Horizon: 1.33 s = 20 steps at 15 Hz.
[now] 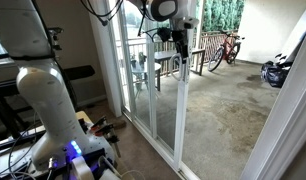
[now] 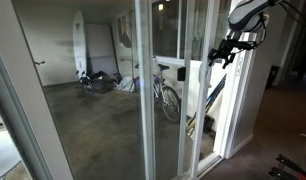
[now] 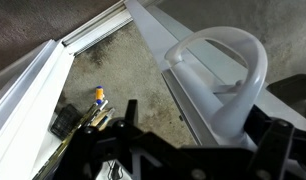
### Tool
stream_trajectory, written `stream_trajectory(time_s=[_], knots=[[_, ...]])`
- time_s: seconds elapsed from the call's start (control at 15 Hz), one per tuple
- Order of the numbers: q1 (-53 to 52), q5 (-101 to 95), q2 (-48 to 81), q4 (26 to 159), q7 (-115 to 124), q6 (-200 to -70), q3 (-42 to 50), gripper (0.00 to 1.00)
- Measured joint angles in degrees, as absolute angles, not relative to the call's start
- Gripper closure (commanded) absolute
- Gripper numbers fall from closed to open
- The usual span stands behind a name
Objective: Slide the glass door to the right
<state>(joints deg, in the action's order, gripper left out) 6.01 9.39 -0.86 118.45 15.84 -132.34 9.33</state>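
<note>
The glass door (image 1: 158,95) is a tall clear panel in a slim white frame; it shows in both exterior views, with its stile (image 2: 202,120) seen from the room side. In the wrist view its white loop handle (image 3: 229,72) stands out from the stile (image 3: 158,35). My gripper (image 1: 179,38) is at handle height on that stile and also shows from indoors (image 2: 225,50). In the wrist view the gripper (image 3: 203,115) is open, its black fingers wide apart. The handle lies between them, close to the right finger and well clear of the left one.
A bicycle (image 1: 225,48) (image 2: 165,95) stands on the concrete patio, with tables (image 1: 143,70) behind the glass and a surfboard (image 2: 80,45) against the far wall. The white robot base (image 1: 53,100) stands indoors among cables. A small blue and yellow object (image 3: 98,97) lies on the floor.
</note>
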Motion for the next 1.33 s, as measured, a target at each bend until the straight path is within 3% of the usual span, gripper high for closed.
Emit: stream_trajectory(time_s=[1.33], knots=[[19.15,16.67,10.45,104.18,0.02,-125.97,17.02,0.00]])
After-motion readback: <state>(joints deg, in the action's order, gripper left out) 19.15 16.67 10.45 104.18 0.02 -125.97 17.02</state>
